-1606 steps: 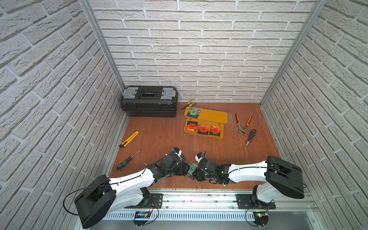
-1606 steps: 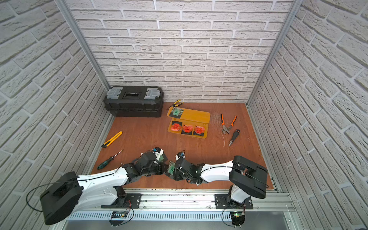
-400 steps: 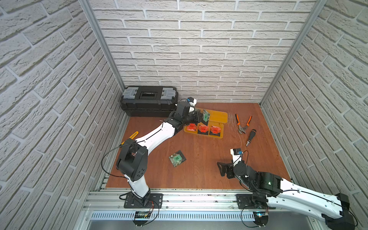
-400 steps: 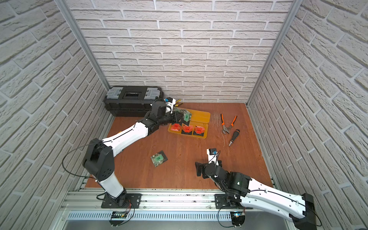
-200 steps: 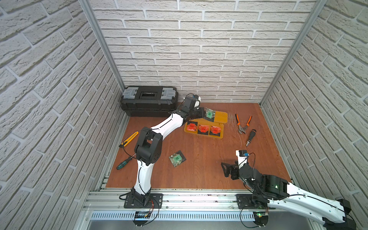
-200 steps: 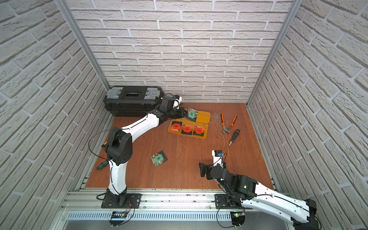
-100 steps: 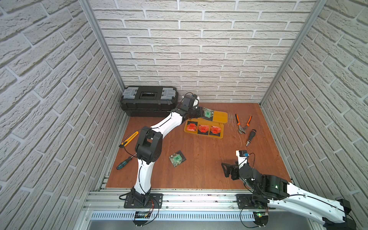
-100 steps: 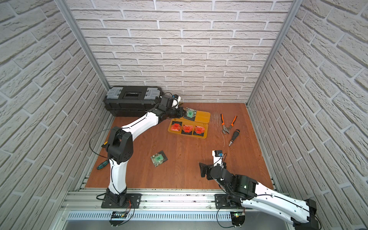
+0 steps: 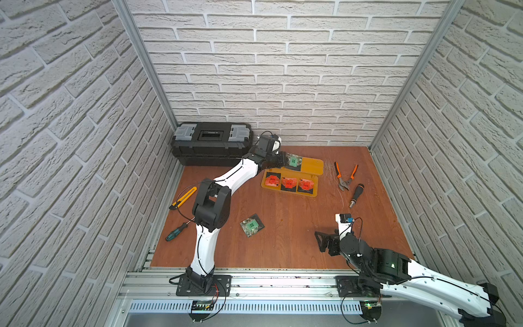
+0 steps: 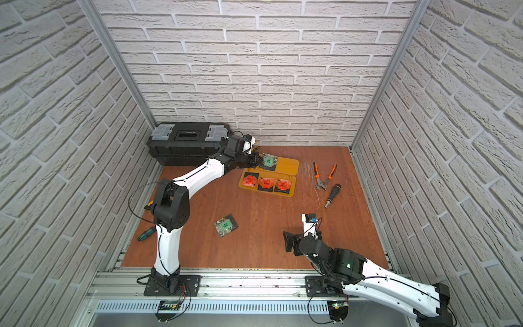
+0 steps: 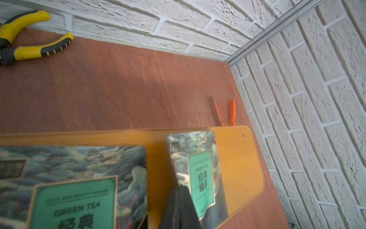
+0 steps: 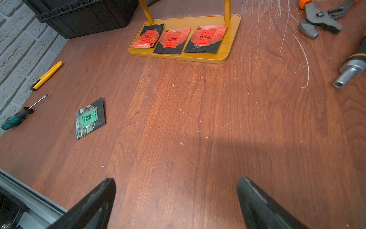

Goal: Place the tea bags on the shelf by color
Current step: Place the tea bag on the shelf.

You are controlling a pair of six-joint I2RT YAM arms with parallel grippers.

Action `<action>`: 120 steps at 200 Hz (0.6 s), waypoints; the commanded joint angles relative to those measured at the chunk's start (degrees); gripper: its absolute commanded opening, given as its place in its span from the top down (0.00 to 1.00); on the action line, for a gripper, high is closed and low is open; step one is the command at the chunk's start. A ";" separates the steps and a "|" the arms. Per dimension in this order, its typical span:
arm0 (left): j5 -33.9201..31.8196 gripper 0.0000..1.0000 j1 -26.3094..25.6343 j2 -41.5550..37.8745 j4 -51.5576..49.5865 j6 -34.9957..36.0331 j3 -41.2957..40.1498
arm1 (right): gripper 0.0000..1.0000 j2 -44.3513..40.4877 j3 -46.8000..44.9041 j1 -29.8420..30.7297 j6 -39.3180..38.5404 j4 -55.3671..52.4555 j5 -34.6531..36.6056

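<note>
At the bench's [image 9: 283,249] far left corner you have a black toolbox [image 9: 212,143] against the back wall; along the left edge lie a yellow utility knife [image 9: 183,198] and, nearer the front, a green-handled screwdriver [image 9: 176,231]; near the right edge you'll see orange-handled pliers [image 9: 345,177], handles toward the back wall, with a black stubby driver [image 9: 356,195] just beside them; yellow-handled pliers [image 11: 29,37] lie by the back wall.

The shelf [image 9: 311,167] is opaque yellow-orange. The red tea bags [image 9: 288,184] are black-edged; the green tea bag [image 11: 201,172] (teal label) is cloud-patterned.
</note>
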 commanded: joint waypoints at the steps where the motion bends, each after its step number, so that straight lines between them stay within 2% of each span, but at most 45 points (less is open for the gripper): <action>1: 0.94 1.00 0.53 0.86 0.17 0.69 2.06 | 0.00 -0.41 -1.08 -0.19 0.53 0.88 1.27; 34: 1.04 1.00 0.73 0.93 0.18 0.52 2.06 | 0.00 -0.41 -1.10 -0.19 0.53 0.90 1.31; 71: 1.19 0.91 1.03 0.88 0.18 0.47 2.33 | 0.00 -0.41 -1.14 -0.22 0.58 0.97 1.27; 120: 1.56 0.85 1.21 0.82 0.19 0.25 2.63 | 0.00 -0.23 -1.22 -0.24 0.62 1.15 1.33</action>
